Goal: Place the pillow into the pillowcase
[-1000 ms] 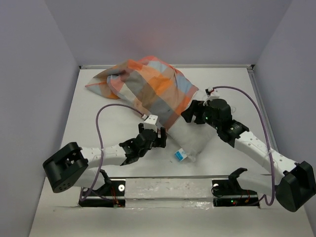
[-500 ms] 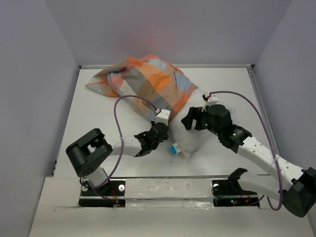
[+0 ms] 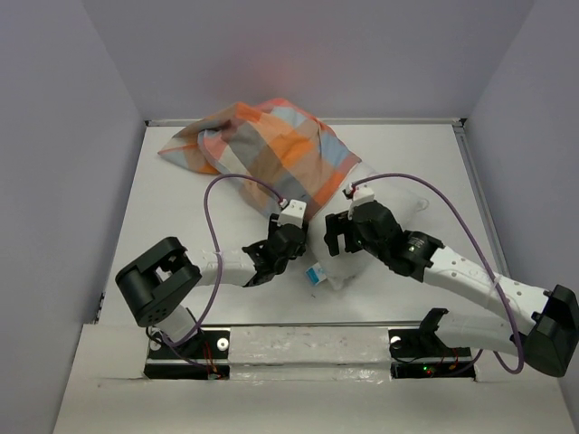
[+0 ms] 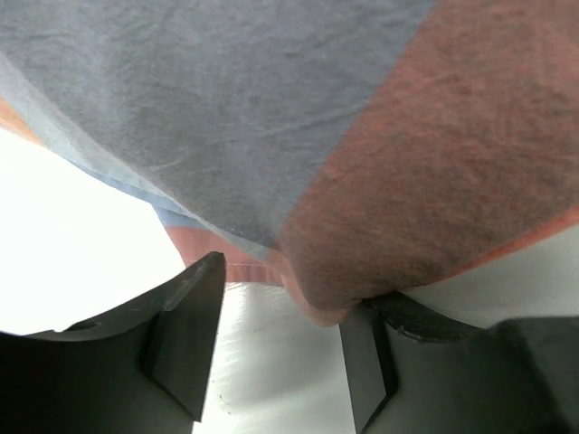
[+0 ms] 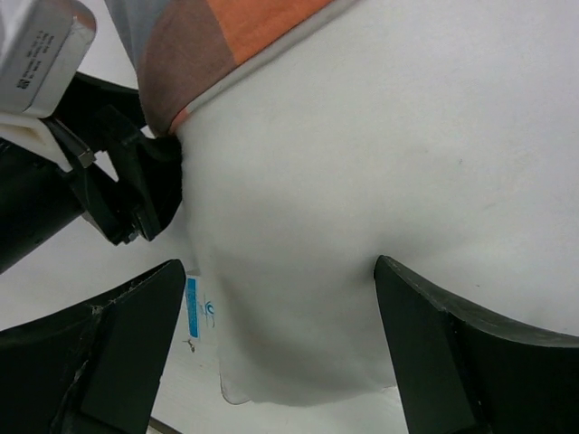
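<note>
The pillowcase (image 3: pixel 271 158), in orange, grey-blue and cream checks, lies at the back left with most of the white pillow (image 3: pixel 342 260) outside it. The pillow's bare end and its blue tag (image 3: pixel 317 276) stick out toward me. My left gripper (image 3: pixel 289 237) sits at the pillowcase's open hem. In the left wrist view its jaws (image 4: pixel 280 353) stand open, and a fold of pillowcase (image 4: pixel 362 181) hangs by the right finger (image 4: pixel 366 362). My right gripper (image 5: pixel 289 353) is open, straddling the pillow's end (image 5: pixel 362 181) next to the tag (image 5: pixel 191 307).
Grey walls enclose the white table (image 3: pixel 181 217) on the left, back and right. The left arm's purple cable (image 3: pixel 217 194) loops over the table near the pillowcase. A clear rail (image 3: pixel 308 344) runs along the near edge by the arm bases.
The left arm shifted a little at the pillowcase hem; its jaws narrowed, then widened again. The right gripper moved nearer, over the pillow's bare end.
</note>
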Controlling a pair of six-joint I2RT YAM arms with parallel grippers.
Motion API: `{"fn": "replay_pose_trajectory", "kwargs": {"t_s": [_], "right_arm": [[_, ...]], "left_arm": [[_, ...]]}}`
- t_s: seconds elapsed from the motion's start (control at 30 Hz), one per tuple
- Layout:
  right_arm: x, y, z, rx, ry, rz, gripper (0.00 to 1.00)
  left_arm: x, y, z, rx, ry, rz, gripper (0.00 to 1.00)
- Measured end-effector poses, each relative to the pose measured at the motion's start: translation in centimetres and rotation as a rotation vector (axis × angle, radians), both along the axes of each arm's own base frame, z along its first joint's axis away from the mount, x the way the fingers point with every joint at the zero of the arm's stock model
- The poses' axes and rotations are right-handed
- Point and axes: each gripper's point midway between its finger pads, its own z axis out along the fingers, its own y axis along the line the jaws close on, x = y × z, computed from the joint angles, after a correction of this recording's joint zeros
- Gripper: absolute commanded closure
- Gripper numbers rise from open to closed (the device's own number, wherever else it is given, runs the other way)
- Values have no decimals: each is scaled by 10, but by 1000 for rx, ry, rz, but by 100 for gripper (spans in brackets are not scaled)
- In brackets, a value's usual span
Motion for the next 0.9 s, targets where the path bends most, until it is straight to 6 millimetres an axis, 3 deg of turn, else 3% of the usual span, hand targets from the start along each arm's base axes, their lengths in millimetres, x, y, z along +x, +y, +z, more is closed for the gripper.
{"fn": "replay_pose_trajectory", "kwargs": {"t_s": [0.27,0.33,0.4,0.5,0.67,0.9], "right_arm": [[-4,1,3,-20,-10,1,9],[-6,2,3,-22,-8,6,9],[-6,2,3,-23,-8,7,9],[-6,1,4,-22,-10,5,9],[-6,2,4,-22,-11,7,9],[-8,4,4,-19,-10,16,9]], "left_arm": [[0,3,-8,29,12,-4,61],[-1,4,-14,42,25,-10,55],[-3,5,-16,46,35,-16,31],[-10,11,-22,39,59,-27,16],[-23,24,-25,27,85,-40,19],[-14,30,-24,54,62,-3,24]]}}
